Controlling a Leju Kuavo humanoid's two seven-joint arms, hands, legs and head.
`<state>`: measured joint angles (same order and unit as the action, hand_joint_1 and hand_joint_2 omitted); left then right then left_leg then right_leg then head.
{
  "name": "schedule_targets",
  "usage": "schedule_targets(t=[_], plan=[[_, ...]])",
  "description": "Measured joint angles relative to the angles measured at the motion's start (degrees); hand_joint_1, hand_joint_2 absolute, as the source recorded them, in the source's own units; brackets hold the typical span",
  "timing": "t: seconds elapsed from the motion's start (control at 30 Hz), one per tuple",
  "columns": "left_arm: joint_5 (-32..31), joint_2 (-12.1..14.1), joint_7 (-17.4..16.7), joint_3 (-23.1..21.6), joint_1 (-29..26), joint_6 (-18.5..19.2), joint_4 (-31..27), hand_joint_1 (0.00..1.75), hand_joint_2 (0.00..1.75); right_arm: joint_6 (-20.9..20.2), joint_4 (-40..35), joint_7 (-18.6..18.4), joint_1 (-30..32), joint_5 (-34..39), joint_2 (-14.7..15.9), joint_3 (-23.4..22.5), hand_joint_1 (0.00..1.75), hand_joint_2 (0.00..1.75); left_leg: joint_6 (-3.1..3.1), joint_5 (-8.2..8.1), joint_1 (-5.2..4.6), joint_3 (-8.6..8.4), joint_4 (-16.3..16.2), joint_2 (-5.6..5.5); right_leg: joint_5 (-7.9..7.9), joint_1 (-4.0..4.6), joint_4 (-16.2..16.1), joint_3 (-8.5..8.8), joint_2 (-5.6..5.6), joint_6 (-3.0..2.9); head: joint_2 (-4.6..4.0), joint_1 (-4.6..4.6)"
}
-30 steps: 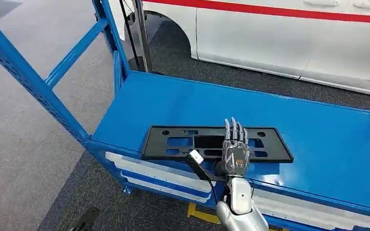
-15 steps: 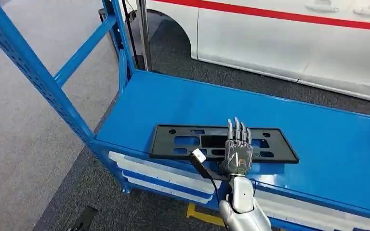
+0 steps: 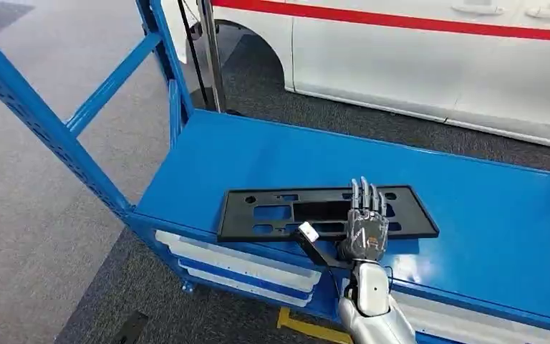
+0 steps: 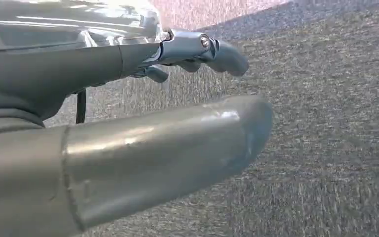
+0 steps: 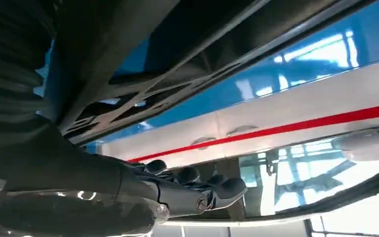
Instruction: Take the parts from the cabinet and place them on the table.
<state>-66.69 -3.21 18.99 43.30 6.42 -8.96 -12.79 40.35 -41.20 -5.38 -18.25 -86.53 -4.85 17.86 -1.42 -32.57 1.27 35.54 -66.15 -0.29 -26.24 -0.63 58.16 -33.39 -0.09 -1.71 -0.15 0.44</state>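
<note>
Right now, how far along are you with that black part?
Done: the black part is on the blue table, its near edge still raised. In hand: the right hand rests on its near edge, fingers stretched over it; whether it grips is unclear. The left hand hangs over the floor, holding nothing. Left: lower that edge, let go and pull back.

White car body with red stripe beyond the shelving, parked on dark grey carpet; lighter grey floor at left.
</note>
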Motion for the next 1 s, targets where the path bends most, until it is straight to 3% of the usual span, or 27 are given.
schedule_targets(t=[0.03, 0.07, 0.1, 0.13, 0.2, 0.23, 0.27, 0.3, 0.37, 0.43, 0.47, 0.53, 0.57, 0.6, 0.63, 0.67, 0.73, 0.77, 0.8, 0.9, 0.93, 0.97, 1.0], plan=[[0.02, 0.04, -0.02, 0.00, -0.12, -0.04, 0.02, 0.00, 0.00, 0.00, 0.13, -0.22, -0.05, -0.04, 0.02, -0.15, 0.00, 1.75, -0.19, -2.15, 0.01, 2.20, -4.82, 0.00, -0.02, 0.05, 0.03, -0.04, 0.00, -0.03, 0.00, 0.00], [0.04, 0.07, -0.02, 0.00, -0.24, -0.07, 0.02, 0.00, 0.00, 0.00, 0.31, -0.24, -0.05, -0.07, 0.04, -0.33, 0.00, 1.75, -0.35, -3.23, 0.01, 3.83, -8.31, 0.00, -0.02, 0.07, 0.06, -0.05, 0.00, -0.03, 0.00, 0.00], [0.09, 0.04, -0.02, 0.00, -0.37, -0.07, 0.02, 0.00, 0.00, 0.00, 0.55, -0.26, -0.06, -0.07, 0.11, -0.48, 0.00, 1.75, -0.45, -2.89, 0.04, 4.41, -9.46, 0.01, -0.03, 0.07, 0.13, -0.02, 0.01, -0.03, 0.00, 0.00], [0.09, 0.07, -0.02, 0.00, -0.46, -0.09, 0.02, 0.00, 0.00, 0.00, 0.59, -0.26, -0.10, -0.07, 0.18, -0.64, 0.00, 1.75, -0.46, -1.06, 0.12, 3.49, -7.49, 0.05, -0.08, 0.04, 0.24, 0.04, 0.04, 0.03, 0.00, -0.02], [0.13, 0.15, -0.02, 0.00, -0.45, -0.15, 0.02, 0.00, 0.00, 0.00, 0.70, -0.28, -0.15, -0.06, 0.29, -0.79, 0.00, 1.75, -0.44, 4.09, 0.30, -1.28, 2.12, 0.11, -0.34, -0.07, 0.58, 0.17, 0.11, 0.31, 0.00, 0.00], [0.20, 0.17, -0.02, 0.00, -0.45, -0.15, 0.02, 0.00, 0.00, -0.02, 0.81, -0.31, -0.17, -0.02, 0.35, -0.88, 1.59, 1.75, -0.44, 5.45, 0.48, -3.58, 6.84, 0.11, -0.54, -0.02, 0.89, 0.18, 0.14, 0.62, 0.00, 0.00], [0.28, 0.15, 0.00, 0.00, -0.40, -0.15, 0.02, 0.00, 0.00, -0.26, 0.92, -0.28, -0.21, 0.24, 0.48, -1.03, 1.71, 1.75, -0.24, 4.35, 0.08, -4.02, 7.81, 0.01, -0.70, 0.46, 1.18, -0.06, 0.21, 0.95, 0.00, -0.02], [0.26, 0.15, 0.11, 0.00, -0.44, -0.15, 0.02, 0.00, 0.00, -0.61, 1.09, -0.18, -0.21, 0.53, 0.59, -1.27, 1.75, 1.75, 0.48, 4.69, 0.06, -4.05, 7.83, -0.13, -0.59, 0.46, 1.16, -0.14, 0.38, 1.20, 0.00, 0.09], [0.26, 0.15, 0.22, 0.00, -0.68, -0.15, 0.02, 0.00, 0.00, -1.72, 1.83, 0.80, -0.15, 1.57, 0.76, -1.81, 1.75, 1.75, 0.96, 4.87, -0.05, -3.89, 7.81, -0.11, -0.18, 0.44, 0.74, -0.07, 0.47, 1.85, 0.00, 0.07], [0.15, 0.13, 0.26, 0.00, -0.64, -0.15, 0.02, 0.00, 0.00, -2.43, 2.29, 1.62, -0.17, 2.42, 1.03, -2.43, 1.75, 1.75, 2.09, 5.59, 0.27, -3.97, 8.47, 0.14, -0.73, 0.15, 1.31, -0.25, 0.51, 2.38, 0.00, 0.04], [0.00, 0.13, 0.33, 0.00, -0.60, -0.15, 0.02, 0.00, 0.00, -2.65, 2.49, 2.03, -0.22, 2.71, 1.14, -2.67, 1.75, 1.75, 2.52, 5.72, 0.24, -3.89, 8.59, 0.17, -2.62, 0.20, 3.47, -1.26, 0.38, 2.58, 0.00, 0.09], [0.00, 0.13, 0.37, 0.02, -0.67, -0.15, 0.02, 0.00, 0.00, -3.10, 3.02, 2.67, -0.11, 3.15, 1.25, -3.08, 1.75, 1.75, 2.80, 5.88, 0.10, -3.50, 8.58, 0.30, -7.50, 0.11, 12.50, -5.49, 0.38, 3.01, 0.00, 0.07], [0.00, 0.13, 0.37, 0.02, -0.73, -0.15, 0.02, 0.00, 0.00, -3.21, 3.22, 2.73, -0.01, 3.21, 1.27, -3.21, 1.75, 1.75, 2.86, 5.92, -0.04, -3.35, 8.56, 0.35, -9.07, 0.08, 16.81, -7.54, 0.37, 3.09, 0.00, 0.07], [0.00, 0.13, 0.37, 0.02, -0.76, -0.15, 0.02, 0.00, 0.00, -3.21, 3.43, 2.82, 0.06, 3.21, 1.29, -3.30, 1.75, 1.75, 2.86, 5.92, -0.12, -3.29, 8.54, 0.35, -9.30, 0.08, 18.94, -8.56, 0.38, 3.08, 0.00, 0.07], [0.00, 0.13, 0.39, 0.02, -0.81, -0.15, 0.02, 0.00, 0.00, -3.23, 3.58, 2.97, 0.08, 3.19, 1.38, -3.37, 1.75, 1.75, 2.86, 5.92, -0.19, -3.34, 8.54, 0.34, -8.19, 0.10, 18.33, -8.24, 0.38, 2.96, 0.00, 0.07], [0.00, 0.13, 0.37, 0.02, -0.83, -0.15, 0.02, 0.00, 0.00, -3.23, 3.72, 3.24, 0.04, 3.19, 1.40, -3.43, 1.75, 1.75, 2.85, 5.92, -0.24, -3.45, 8.54, 0.28, -5.94, 0.13, 15.09, -6.60, 0.38, 2.70, 0.00, 0.07], [0.00, 0.09, 0.42, 0.02, -0.81, -0.15, 0.02, 0.00, 0.00, -3.10, 3.80, 3.47, -0.06, 3.19, 1.49, -3.54, 1.75, 1.75, 2.79, 5.82, -0.37, -3.82, 8.55, 0.13, -0.67, 0.54, 4.26, -1.02, 0.40, 1.64, 0.00, 0.07], [0.00, -0.13, 0.44, 0.02, -0.83, -0.15, 0.02, 0.00, 0.00, -3.06, 3.80, 3.69, -0.19, 3.19, 1.66, -3.59, 1.75, 1.75, 2.73, 5.79, -0.31, -3.85, 8.60, 0.11, -0.82, 0.79, 0.92, 0.55, 0.40, 0.94, 0.00, 0.07], [0.00, -0.24, 0.48, 0.02, -0.77, -0.15, 0.02, 0.00, 0.00, -3.06, 3.83, 3.82, -0.26, 3.19, 1.79, -3.59, 1.75, 1.75, 2.42, 5.68, -0.65, -3.64, 8.37, 0.01, -0.69, 0.97, 0.33, 0.63, 0.30, 0.87, 0.00, 0.06], [0.00, -0.33, 0.48, 0.02, -0.91, -0.15, 0.02, 0.00, 0.00, -3.06, 3.89, 3.89, -0.29, 3.32, 1.79, -3.65, 1.75, 1.75, 1.40, 5.95, -0.30, -3.69, 8.85, 0.03, -0.64, 1.23, 0.29, 0.46, 0.25, 0.57, 0.00, 0.04], [0.00, -0.35, 0.50, 0.02, -0.89, -0.15, 0.02, 0.00, 0.00, -2.97, 3.89, 3.89, -0.34, 3.32, 1.79, -3.65, 1.75, 1.75, 0.97, 5.80, -0.62, -3.84, 8.93, -0.01, -0.15, 0.53, -0.74, 0.94, 0.22, 0.15, 0.00, 0.04], [0.02, -0.35, 0.52, 0.02, -0.93, -0.17, 0.02, 0.00, 0.00, -2.97, 3.89, 3.89, -0.37, 3.30, 1.75, -3.65, 1.75, 1.75, 0.86, 4.81, -0.45, -3.46, 7.83, 0.06, 0.17, 0.39, -1.34, 1.37, -0.01, 0.00, 0.00, 0.04], [0.02, -0.35, 0.57, 0.02, -0.87, -0.15, 0.02, 0.00, 0.00, -3.02, 3.91, 3.89, -0.38, 3.30, 1.77, -3.65, 1.75, 1.75, 0.75, 2.70, -0.35, -2.11, 4.80, 0.05, 0.30, 0.36, -1.49, 1.46, -0.13, -0.41, 0.00, 0.00]])
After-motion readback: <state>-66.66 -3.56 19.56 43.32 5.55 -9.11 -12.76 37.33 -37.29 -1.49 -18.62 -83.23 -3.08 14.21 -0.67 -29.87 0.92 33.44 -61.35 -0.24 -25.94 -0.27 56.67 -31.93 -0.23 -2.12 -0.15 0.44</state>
